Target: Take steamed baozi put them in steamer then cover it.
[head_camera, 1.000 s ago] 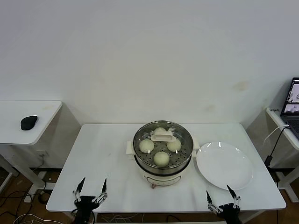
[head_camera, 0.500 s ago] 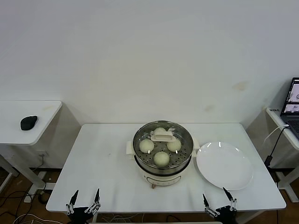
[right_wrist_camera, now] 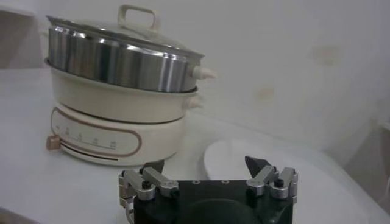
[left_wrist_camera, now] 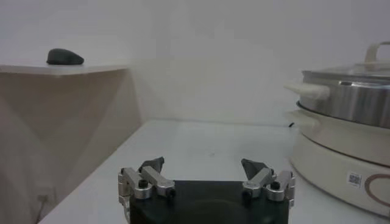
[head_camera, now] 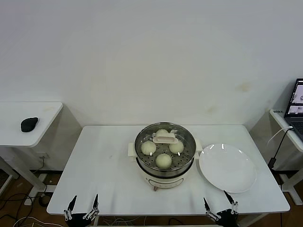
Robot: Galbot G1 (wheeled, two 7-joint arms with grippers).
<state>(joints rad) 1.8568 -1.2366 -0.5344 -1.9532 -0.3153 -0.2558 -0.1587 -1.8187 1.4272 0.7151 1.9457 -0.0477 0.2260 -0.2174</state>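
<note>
Standing on a white table (head_camera: 104,161) against a white wall (head_camera: 151,56), the steamer (head_camera: 164,158) is covered; both end effectors released.

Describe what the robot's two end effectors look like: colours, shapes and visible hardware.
The left end effector and the right end effector look alike: a black block-shaped body carrying silver metal linkage arms with dark screw heads, ending in small black pointed fingertips. From the head view the fingers are thin, dark, tapering prongs. No markings show on them.

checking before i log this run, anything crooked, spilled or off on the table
Nothing stands out. The lid sits level on the steamer, four buns are inside, and the plate beside it is bare.
</note>
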